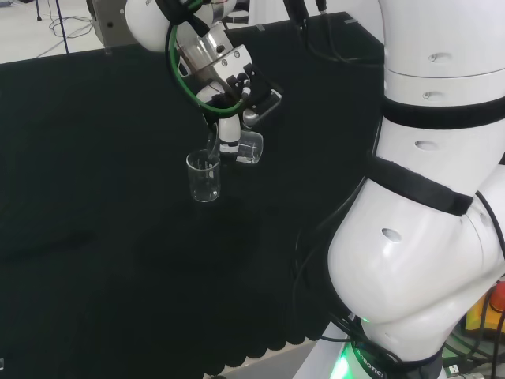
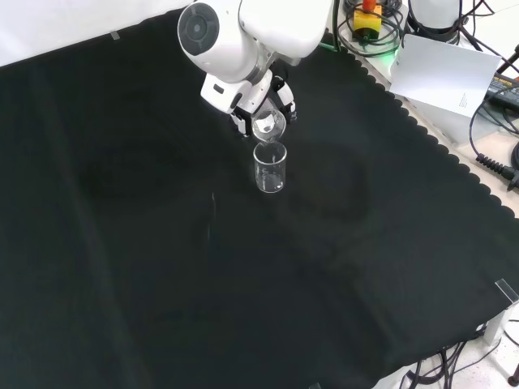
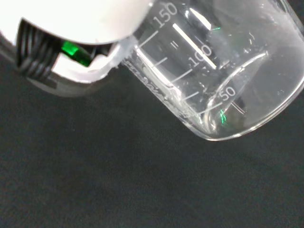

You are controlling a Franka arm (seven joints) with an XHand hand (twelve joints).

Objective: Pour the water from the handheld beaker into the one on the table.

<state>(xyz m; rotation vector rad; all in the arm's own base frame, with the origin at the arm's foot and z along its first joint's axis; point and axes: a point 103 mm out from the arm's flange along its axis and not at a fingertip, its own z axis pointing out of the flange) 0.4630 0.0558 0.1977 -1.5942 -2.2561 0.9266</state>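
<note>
I'm tilting handheld beaker (image 1: 247,147), hand (image 1: 228,136) wrapped round its wall | light, slick, fragile glass | lip nearing counter beaker (image 1: 203,176)

The handheld beaker (image 3: 223,80) bears graduation marks with the numbers 150, 100 and 50.

**Around the bench: cloth, cables and clutter**

From my remote seat I saw the black cloth (image 2: 162,267) covering the bench, its scalloped edge running along the right side in the front view. Beyond that edge a white sheet (image 2: 442,69) lay tilted on the floor side, with black cables (image 2: 499,158) trailing just beside it. Near the cloth's far right corner in the front view sat a yellow box with a red button (image 2: 366,16). In the head view, cables (image 1: 67,28) lay beyond the cloth's far edge.
</note>
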